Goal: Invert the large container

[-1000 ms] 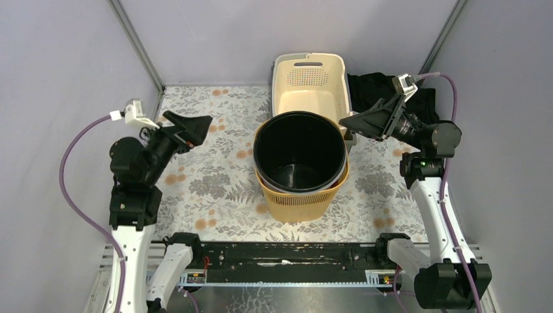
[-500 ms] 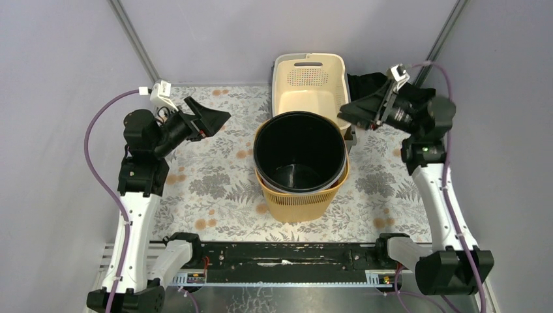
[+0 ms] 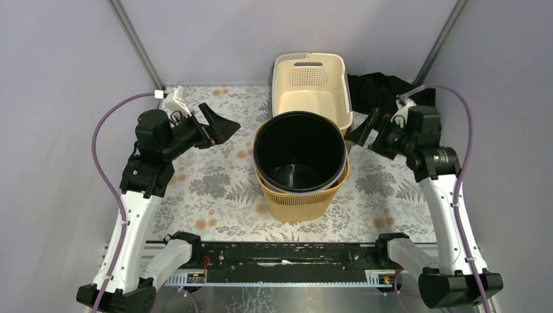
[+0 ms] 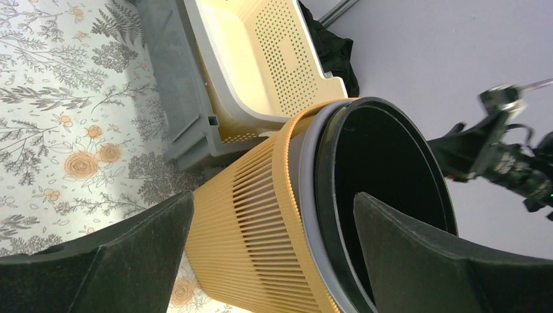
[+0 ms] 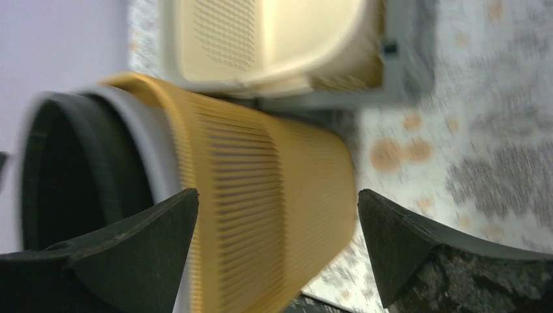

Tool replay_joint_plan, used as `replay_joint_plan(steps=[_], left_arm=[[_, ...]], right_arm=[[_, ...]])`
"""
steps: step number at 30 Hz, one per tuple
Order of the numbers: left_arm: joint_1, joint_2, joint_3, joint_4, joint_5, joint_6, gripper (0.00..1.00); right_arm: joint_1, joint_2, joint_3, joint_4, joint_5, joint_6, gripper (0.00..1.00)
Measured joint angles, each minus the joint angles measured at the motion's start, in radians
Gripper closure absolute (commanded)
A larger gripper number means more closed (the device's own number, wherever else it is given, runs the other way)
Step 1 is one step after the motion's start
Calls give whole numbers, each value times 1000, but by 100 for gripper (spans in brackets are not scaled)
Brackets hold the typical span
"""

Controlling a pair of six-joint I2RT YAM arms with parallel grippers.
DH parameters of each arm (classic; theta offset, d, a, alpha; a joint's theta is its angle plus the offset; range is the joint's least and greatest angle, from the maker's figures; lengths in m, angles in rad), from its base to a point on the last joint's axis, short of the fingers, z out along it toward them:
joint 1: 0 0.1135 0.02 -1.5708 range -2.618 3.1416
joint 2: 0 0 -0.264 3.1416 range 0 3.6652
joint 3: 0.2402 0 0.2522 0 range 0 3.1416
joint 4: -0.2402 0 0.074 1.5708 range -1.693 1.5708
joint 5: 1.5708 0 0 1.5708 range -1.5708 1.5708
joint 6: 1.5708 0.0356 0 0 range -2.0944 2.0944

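Left wall (image 3: 59, 78): close on the 9 o'clock side, and the left arm (image 3: 140, 195) takes up most of the gap.
Left gripper (image 3: 222, 124): jaws spread wide with nothing between them. It hangs in the air at 10 o'clock of the bin, near the rim but apart from it.
Mat (image 3: 215, 189): a floral sheet. The widest bare ground lies at 7 to 9 o'clock of the bin, with a smaller patch at 4 to 5 o'clock.
Bin (image 3: 300, 202): orange, slatted, upright with its mouth up, in the middle of the mat. At 6 o'clock there is bare mat between it and the black rail (image 3: 287, 257).
Liner (image 3: 300, 153): a black tub seated inside the bin, its rim showing just above the orange one.
Basket (image 3: 310, 85): cream and perforated, on a grey base (image 4: 176, 98), hard up against the bin at 12 o'clock. I cannot tell whether they touch. That side is shut in.
Right gripper (image 3: 364, 130): jaws wide apart and empty, just beside the bin's rim at 2 o'clock, not touching it. Its own camera's picture is smeared.
Cloth (image 3: 378, 88): a black heap in the far corner at 1 o'clock, behind the right gripper.
Right wall (image 3: 502, 78): close at 3 o'clock, with the right arm (image 3: 443, 202) standing along it.
Change: over the last second the left gripper has moved inward toward the rim. The right one has turned and come down beside the rim. Bin, liner and basket are unmoved, and both pairs of jaws are as wide as before.
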Motion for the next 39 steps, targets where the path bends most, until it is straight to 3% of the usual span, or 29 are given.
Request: replay_joint_plan(steps=[9, 22, 29, 39], left_arm=[[-4, -115, -15, -74, -15, -3, 0], [-5, -246, -18, -182, -24, -3, 0], [-5, -239, -29, -201, -24, -3, 0], [-5, -227, -99, -189, -25, -16, 0]], right_arm=[[0, -137, -278, -68, 52, 10, 2], [-3, -232, -725, 166, -249, 195, 5], [29, -253, -836, 335, -361, 329, 5], [209, -176, -888, 557, -364, 471, 5]])
